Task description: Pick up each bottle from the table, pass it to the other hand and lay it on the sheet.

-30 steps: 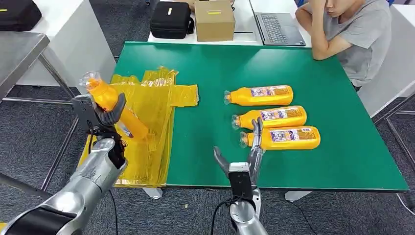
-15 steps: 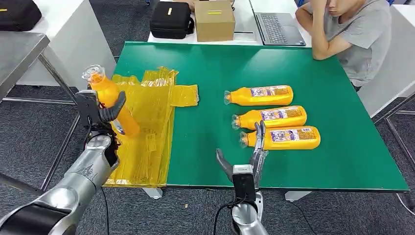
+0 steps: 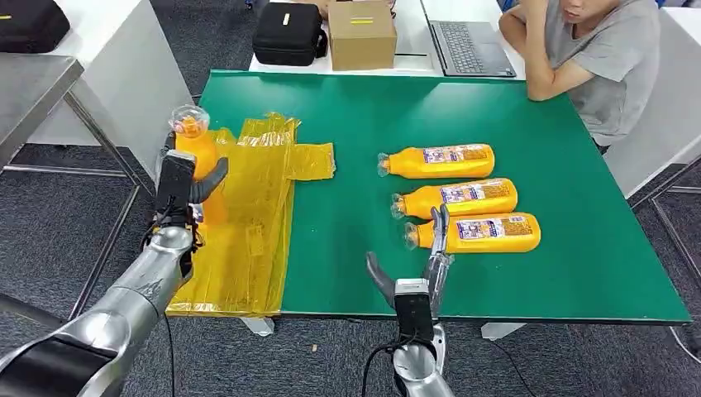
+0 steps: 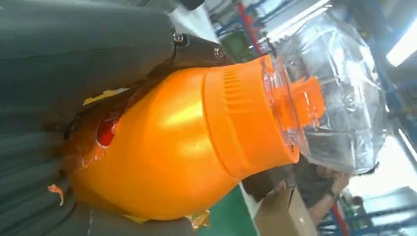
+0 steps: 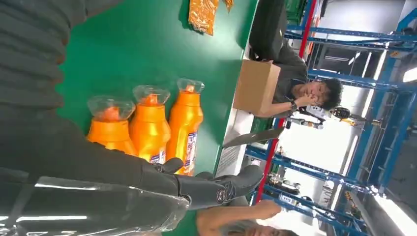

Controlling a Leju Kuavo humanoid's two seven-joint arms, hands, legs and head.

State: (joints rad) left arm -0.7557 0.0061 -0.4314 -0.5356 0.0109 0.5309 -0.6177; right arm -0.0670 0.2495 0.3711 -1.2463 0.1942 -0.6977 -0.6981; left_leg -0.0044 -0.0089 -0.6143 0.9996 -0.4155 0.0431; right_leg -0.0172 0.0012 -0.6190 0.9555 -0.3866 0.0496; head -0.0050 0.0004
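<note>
Green worktop (image 3: 512, 124) is where an orange plastic bottle (image 3: 197, 149) is held upright by the clamped left hand (image 3: 178, 186) above the yellow plastic sheet (image 3: 248, 215), while the spread, empty right hand (image 3: 413, 273) is kept well apart.

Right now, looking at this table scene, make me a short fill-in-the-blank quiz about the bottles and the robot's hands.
1. The left hand holds one orange bottle above the ____ plastic sheet.
2. The number of bottles lying on the green table is ____.
3. The right hand holds ____.
4. The lying bottles point their clear caps toward the ____.

Missing words: yellow; three; nothing; sheet
</note>
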